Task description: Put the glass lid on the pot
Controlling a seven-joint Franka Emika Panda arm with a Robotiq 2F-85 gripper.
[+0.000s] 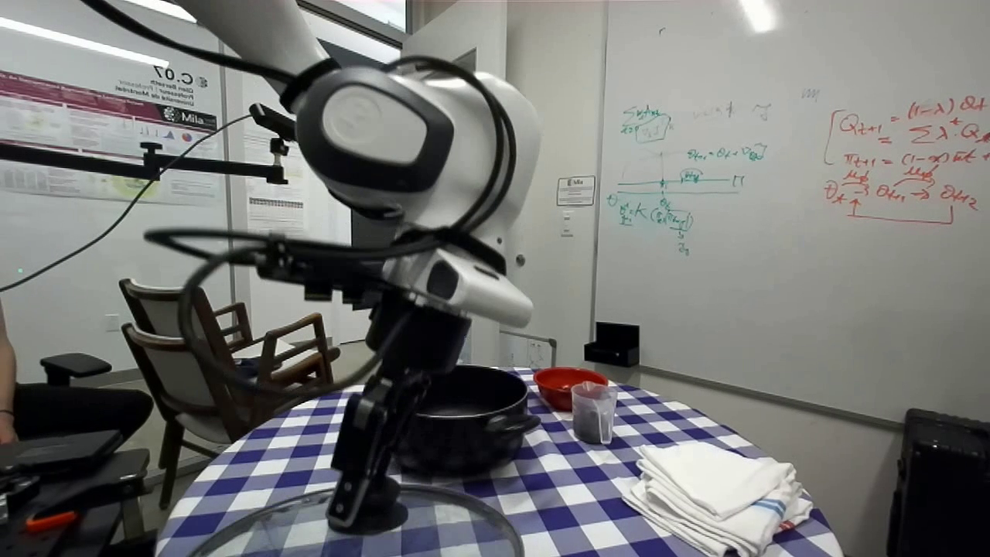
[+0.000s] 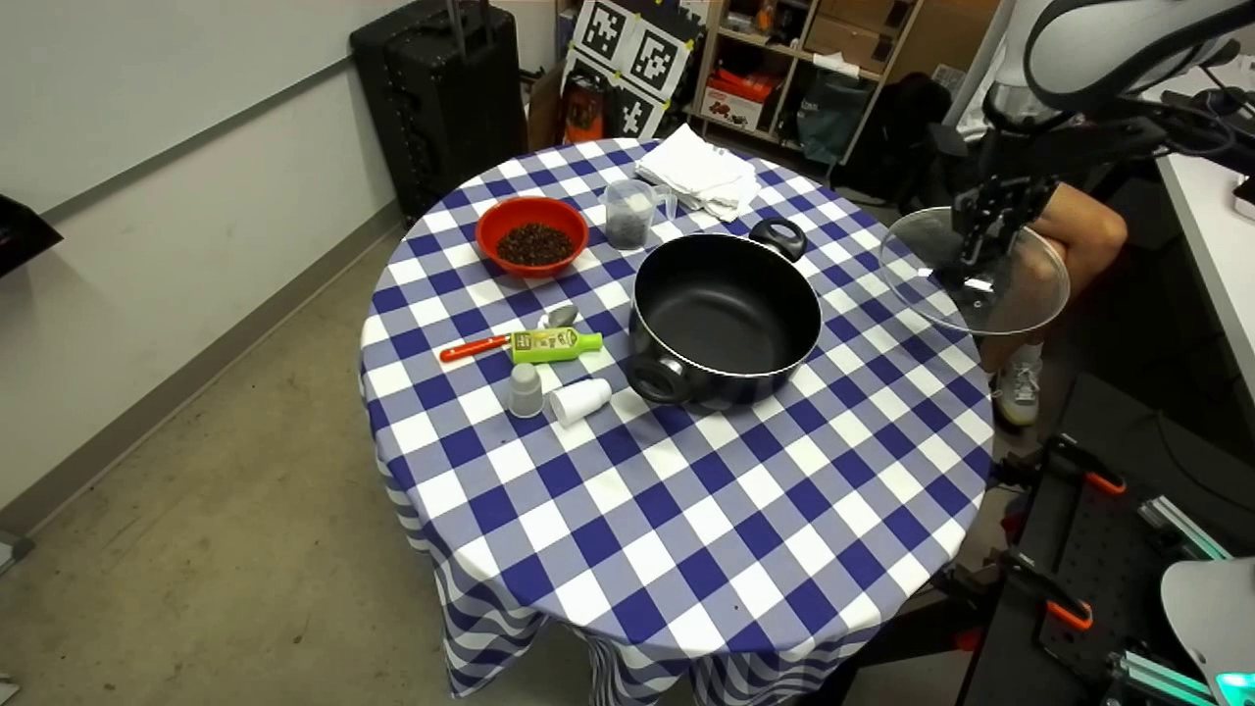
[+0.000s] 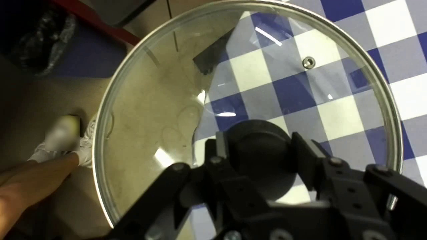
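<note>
The transparent glass lid (image 1: 456,520) is in my gripper (image 1: 363,504), which is shut on its black centre knob. In an exterior view the lid (image 2: 1029,294) hangs in the air by the table's edge, and the gripper (image 2: 969,265) is above its middle. In the wrist view the fingers (image 3: 259,151) press both sides of the knob, and the glass lid (image 3: 253,96) lies partly over the tablecloth and partly over the floor. The black pot (image 2: 726,319) stands uncovered on the table, apart from the lid; it also shows behind the gripper (image 1: 464,445). It is out of the wrist view.
On the checked round table (image 2: 686,549) are a red bowl (image 2: 488,240) with dark contents, a clear measuring cup (image 2: 627,224), folded white towels (image 2: 698,172), a green bottle (image 2: 547,345), an orange-handled utensil (image 2: 476,348), a greyish shaker (image 2: 527,392) and a white cup (image 2: 580,400). A person sits nearby.
</note>
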